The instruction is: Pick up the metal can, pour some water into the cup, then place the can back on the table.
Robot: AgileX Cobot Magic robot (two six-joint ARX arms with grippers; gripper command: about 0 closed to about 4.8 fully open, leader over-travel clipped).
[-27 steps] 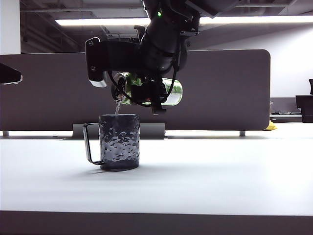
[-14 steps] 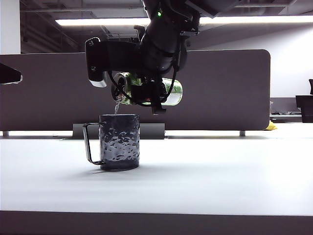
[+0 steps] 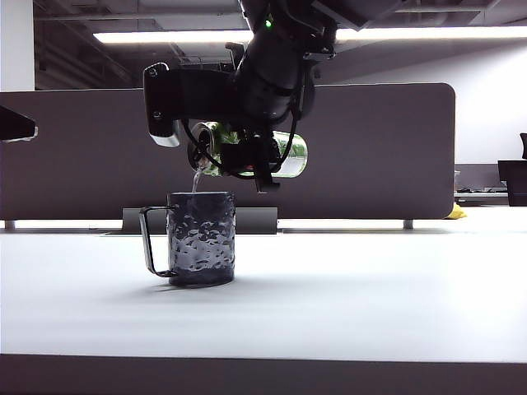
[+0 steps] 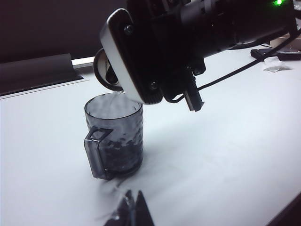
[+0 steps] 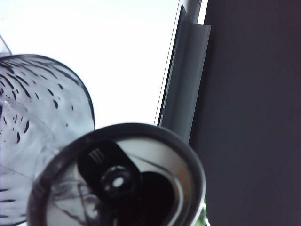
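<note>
Broad flat white counter with a dark front edge; dark grey divider panel stands along its far side

Right arm, black and bulky, reaches in from above in the exterior view. Right hand hangs over the counter, left of centre, pinching the tall slim green metal can around its body. Can lies nearly level, silver top rim toward the left and dipped slightly, directly above the mug's mouth, not touching it. Right wrist view looks straight onto the can's silver lid: pull tab and dark oval opening visible, mug rim just beyond

Dark grey glossy cup with dimpled, hammered-looking wall stands upright on the counter below the can; thin angular wire-like handle points left in the exterior view. Inside wall shows droplets and wet streaks in the right wrist view; fill level cannot be read

Thin clear stream of water falls from the can's lip into the cup's open top

Left hand: only dark tips show low over the counter, near the cup, touching nothing; tips sit pressed close together
</note>
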